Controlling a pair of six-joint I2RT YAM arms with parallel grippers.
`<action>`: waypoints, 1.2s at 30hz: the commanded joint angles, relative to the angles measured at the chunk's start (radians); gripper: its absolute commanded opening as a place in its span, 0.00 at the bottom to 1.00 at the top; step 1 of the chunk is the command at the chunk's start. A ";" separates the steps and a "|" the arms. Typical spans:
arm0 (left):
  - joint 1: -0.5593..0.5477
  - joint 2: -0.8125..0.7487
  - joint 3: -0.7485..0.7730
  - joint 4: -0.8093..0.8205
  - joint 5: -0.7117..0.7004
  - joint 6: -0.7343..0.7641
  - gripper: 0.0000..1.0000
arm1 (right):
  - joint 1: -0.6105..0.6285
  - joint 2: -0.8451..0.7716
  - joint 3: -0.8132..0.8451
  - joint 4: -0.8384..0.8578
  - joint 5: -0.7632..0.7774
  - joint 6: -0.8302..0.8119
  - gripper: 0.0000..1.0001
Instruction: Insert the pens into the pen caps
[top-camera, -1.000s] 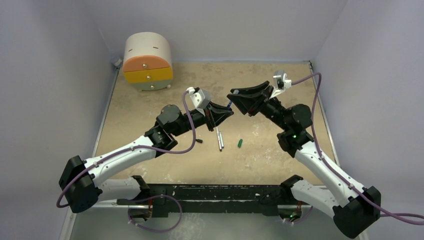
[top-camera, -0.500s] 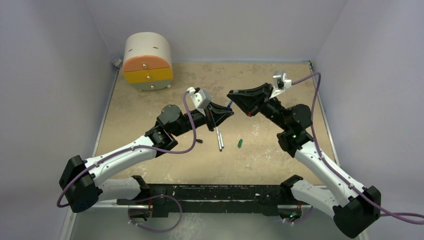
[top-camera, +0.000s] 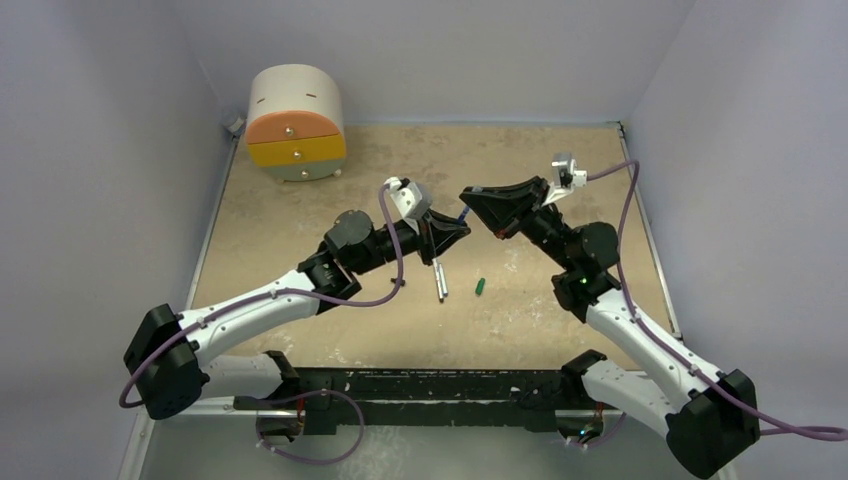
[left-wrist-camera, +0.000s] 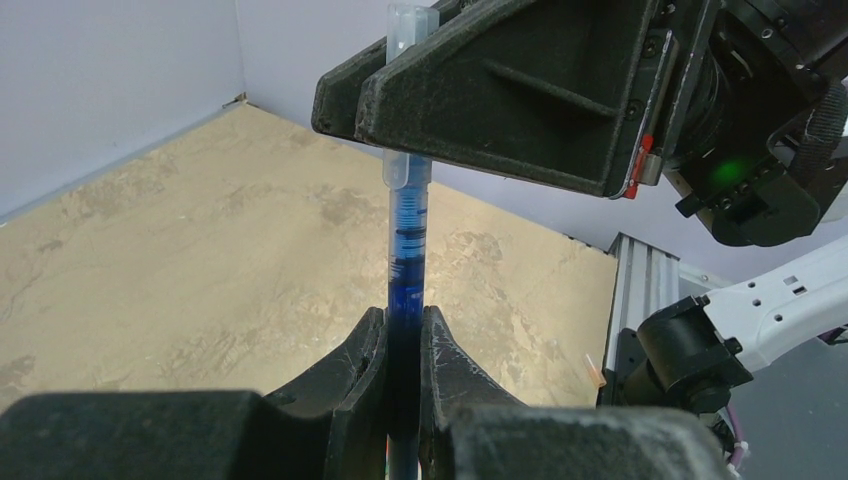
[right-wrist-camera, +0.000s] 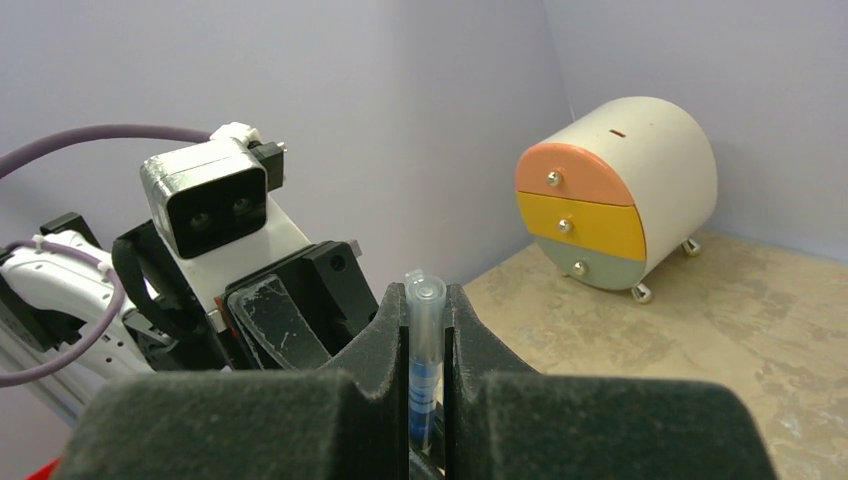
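A blue-barrelled pen (left-wrist-camera: 407, 250) stands upright in my left gripper (left-wrist-camera: 405, 322), which is shut on its lower barrel. The pale clear cap (right-wrist-camera: 425, 305) sits over the pen's upper end, and my right gripper (right-wrist-camera: 426, 300) is shut on that cap. From above, the two grippers meet tip to tip over the table's middle, left gripper (top-camera: 452, 230) and right gripper (top-camera: 472, 203), with a bit of blue pen (top-camera: 462, 212) between them. Silver-grey pens (top-camera: 439, 278) lie on the table below, with a green cap (top-camera: 480, 286) to their right.
A round white mini chest (top-camera: 296, 122) with orange, yellow and grey drawers stands at the back left corner, also seen as the chest (right-wrist-camera: 615, 195) from the right wrist. A small dark piece (top-camera: 400, 283) lies left of the pens, near the purple cable.
The right gripper has closed on the pale cap over the pen's end. Both arms have moved down slightly, still joined at the pen.
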 joint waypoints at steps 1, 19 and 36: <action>0.009 0.000 0.076 0.214 -0.108 0.000 0.00 | 0.026 -0.015 -0.057 -0.017 -0.076 0.034 0.00; 0.011 0.050 0.221 0.268 -0.132 0.059 0.00 | 0.076 0.049 -0.167 0.015 -0.110 0.026 0.00; 0.019 0.033 0.272 0.255 -0.100 0.075 0.00 | 0.140 0.169 -0.204 0.015 -0.122 -0.028 0.00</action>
